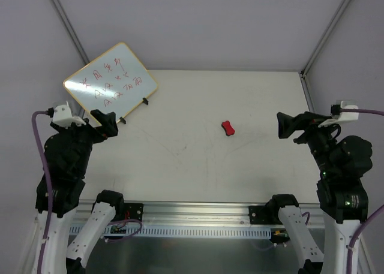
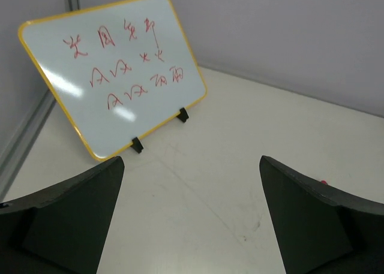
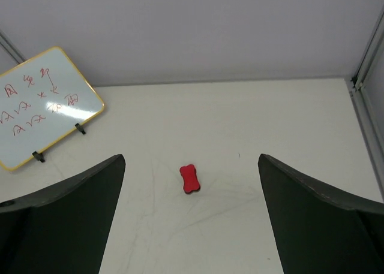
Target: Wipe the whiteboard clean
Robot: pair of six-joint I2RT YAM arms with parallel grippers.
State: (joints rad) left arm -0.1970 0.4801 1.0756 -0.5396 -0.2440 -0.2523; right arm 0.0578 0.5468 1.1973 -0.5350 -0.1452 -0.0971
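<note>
— White tabletop [image 1: 252,100], faintly scuffed, with pale grey walls [image 1: 210,22] on three sides. Where's the whiteboard [image 1: 111,76]?
— Propped on its feet in the far left corner, red writing on it. A red eraser [image 1: 228,128] lies mid-table.
— And the arms?
— The left gripper [image 1: 105,123] and right gripper [image 1: 287,125] both gape wide, holding nothing.

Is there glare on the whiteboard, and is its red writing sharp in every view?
Left wrist view: a glare streak on the whiteboard, left part; writing sharp. Top view: a glare streak, left part; writing small and faint. Right wrist view: a glare streak, lower right part; writing sharp.
</note>
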